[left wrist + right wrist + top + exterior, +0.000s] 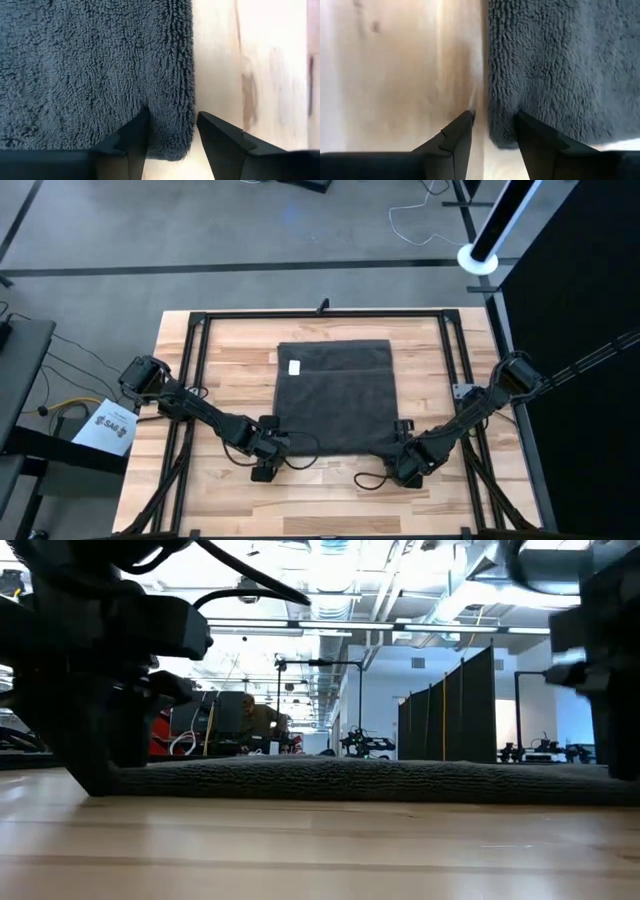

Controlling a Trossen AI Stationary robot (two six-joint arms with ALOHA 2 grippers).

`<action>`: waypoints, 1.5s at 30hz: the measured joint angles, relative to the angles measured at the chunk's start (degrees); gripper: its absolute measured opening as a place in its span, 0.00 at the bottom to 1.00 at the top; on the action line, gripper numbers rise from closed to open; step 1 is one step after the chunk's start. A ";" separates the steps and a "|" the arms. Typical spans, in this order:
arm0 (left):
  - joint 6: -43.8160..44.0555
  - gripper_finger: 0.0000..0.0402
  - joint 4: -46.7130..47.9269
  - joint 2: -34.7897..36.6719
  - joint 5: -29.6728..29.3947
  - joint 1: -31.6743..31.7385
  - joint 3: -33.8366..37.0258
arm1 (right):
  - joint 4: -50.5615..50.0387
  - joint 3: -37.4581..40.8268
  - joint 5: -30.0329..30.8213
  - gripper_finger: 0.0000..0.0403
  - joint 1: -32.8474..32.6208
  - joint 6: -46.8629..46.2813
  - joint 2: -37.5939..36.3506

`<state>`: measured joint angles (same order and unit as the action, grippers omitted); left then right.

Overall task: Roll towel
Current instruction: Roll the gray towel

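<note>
The dark grey towel (335,398) lies spread flat on the wooden table, with its white label (294,367) near its far left corner. It shows as a low flat strip in the low view (360,778). My left gripper (270,444) is open at the towel's near left corner. In its wrist view (172,116) one finger stands over the towel (90,65) and the other over bare wood. My right gripper (403,448) is open at the near right corner. In its wrist view (493,114) it straddles the edge of the towel (560,65) the same way. My left gripper comes from above at the towel's left edge (186,100), close to the near corner, one finger (140,125) over the pile; I cannot tell whether it touches. My right gripper straddles the right edge (492,90) near the near corner; I cannot tell whether its finger (530,127) touches.
A black metal frame (320,314) runs around the tabletop. The black cable (372,478) of my right gripper hangs in a loop above the wood. Bare wood shows between the towel and the near edge (330,500). A white sheet (105,425) lies off the table's left side.
</note>
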<state>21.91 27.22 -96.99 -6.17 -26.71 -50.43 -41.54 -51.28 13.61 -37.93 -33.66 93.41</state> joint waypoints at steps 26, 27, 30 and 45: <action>14.31 0.37 -5.40 -0.07 0.00 -2.74 0.15 | 12.50 0.19 8.07 0.53 3.10 9.02 -3.26; 15.14 0.37 -5.40 -0.07 0.01 -2.82 0.14 | 13.54 0.59 8.64 0.53 3.04 9.94 -3.26; 15.91 0.37 -5.38 -0.06 -0.17 -3.19 0.13 | 17.18 3.09 8.86 0.53 2.95 9.73 -3.26; 19.29 0.37 -5.36 -0.02 -0.11 -3.38 0.09 | 24.24 11.07 8.66 0.53 3.25 9.09 -3.28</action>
<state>41.20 21.87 -97.01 -6.28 -30.09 -50.35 -17.30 -40.21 22.26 -34.68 -24.57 90.13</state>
